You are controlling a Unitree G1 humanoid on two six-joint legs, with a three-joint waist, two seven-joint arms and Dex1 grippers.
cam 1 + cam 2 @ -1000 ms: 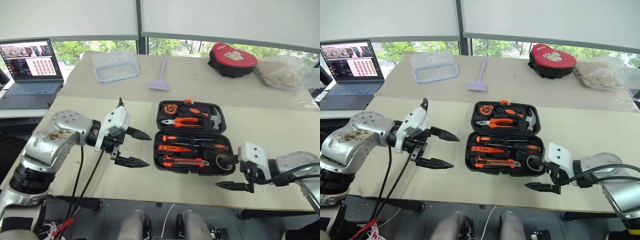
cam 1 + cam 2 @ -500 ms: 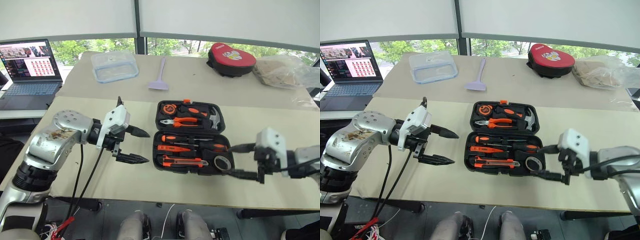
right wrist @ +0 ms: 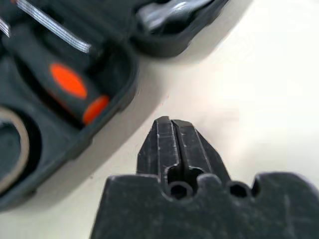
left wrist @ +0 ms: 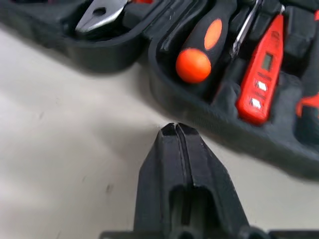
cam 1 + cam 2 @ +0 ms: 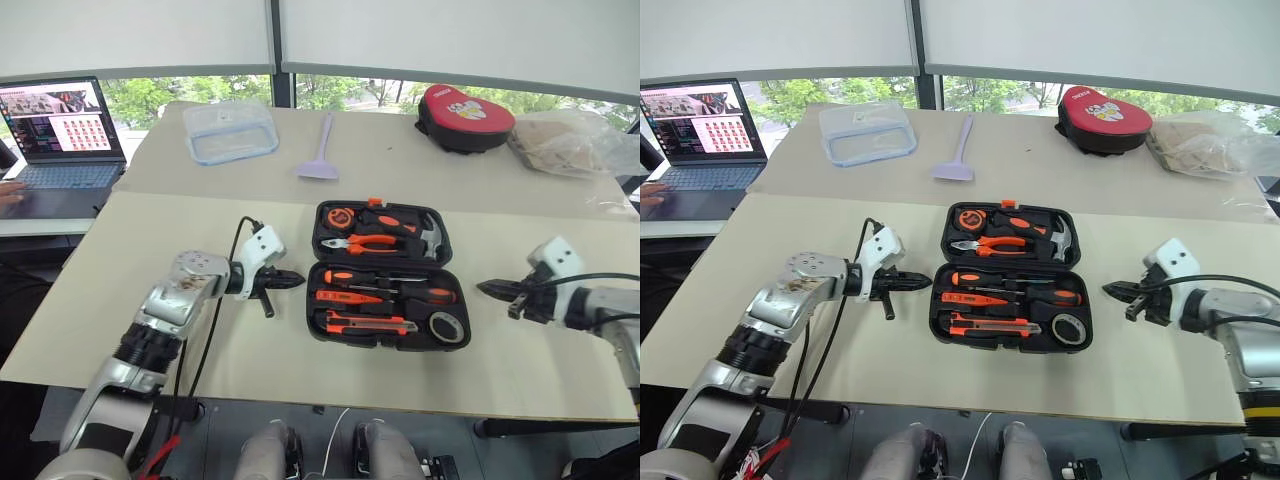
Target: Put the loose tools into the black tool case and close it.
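**Ana:** On the cream table [image 5: 150, 240], where does the black tool case [image 5: 385, 275] sit?

**Ben:** Near the front edge, about midway between the two arms, lying open flat. Its far half holds the tape measure [image 5: 341, 215], pliers [image 5: 372, 243] and hammer [image 5: 428, 236]. Its near half holds the two screwdrivers [image 5: 390, 281], the tester pen [image 5: 348, 296], the utility knife [image 5: 368, 323] and the tape roll [image 5: 447, 327].

**Ana:** So every tool is seated in a slot?

**Ben:** It looks that way from the head views, though I can't tell how snugly each one sits.

**Ana:** And the left gripper [image 5: 297, 280]?

**Ben:** Its fingers are pressed together with nothing between them. It points at the left side of the case's near half, just beside the wall. In the left wrist view the closed tip [image 4: 175, 130] stands over bare table, apart from the case rim, facing a screwdriver's orange butt.

**Ana:** The right gripper [image 5: 487, 288]?

**Ben:** Also together and empty. It points toward the case's right side but sits farther off, with bare table between its tip and the case. The right wrist view shows the closed tip [image 3: 168, 124] with the case's corner beyond it.

**Ana:** Anything else around?

**Ben:** A lilac spatula [image 5: 321, 152], a clear lidded container [image 5: 230, 131] and a red-and-black pouch [image 5: 464, 117] at the far side, and a laptop [image 5: 62, 135] on the left with a person's hand [image 5: 10, 192] at its keyboard.
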